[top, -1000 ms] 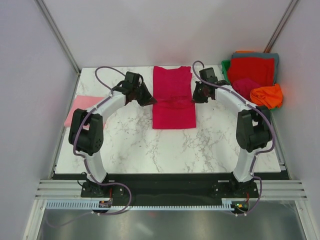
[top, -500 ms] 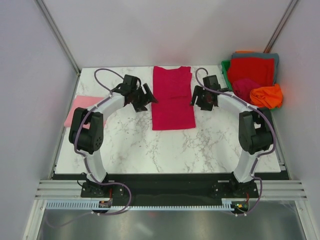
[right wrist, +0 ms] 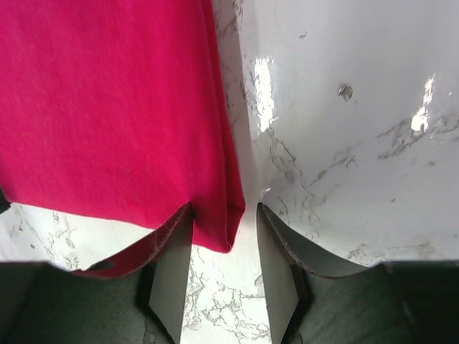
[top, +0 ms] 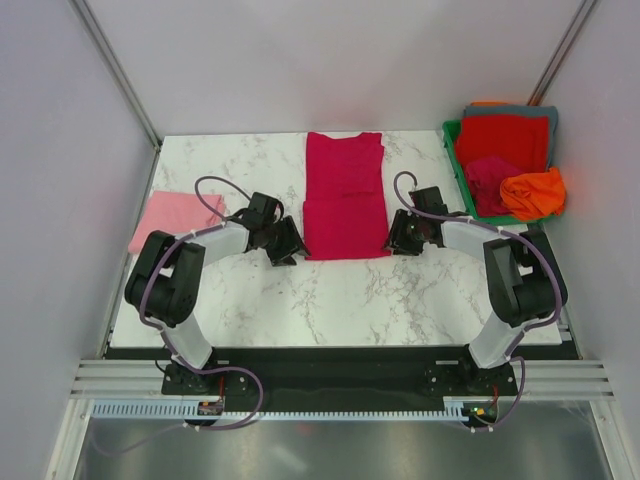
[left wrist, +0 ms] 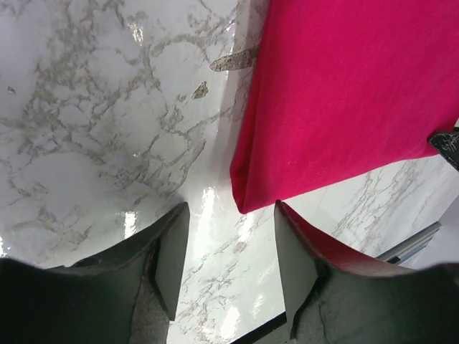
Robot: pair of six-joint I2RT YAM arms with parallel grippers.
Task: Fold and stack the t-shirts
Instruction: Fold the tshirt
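A crimson shirt (top: 345, 195) lies flat on the table (top: 300, 300). The left fingers (left wrist: 172, 258) and right fingers (right wrist: 278, 272), both spread apart, bracket its near corners.

The marbled surface (left wrist: 86, 107) is shining glossy and smooth, throwing back light; the crimson shirt (left wrist: 344, 86) is showing soft, matt cloth.

Crimson t-shirt (top: 345, 195) lies flat (sleeves tucked in); pink t-shirt (top: 165, 218) folded, far left.

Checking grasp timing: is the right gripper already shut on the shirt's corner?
No: the right gripper is open, its fingers standing apart with the corner of the shirt lying between them.
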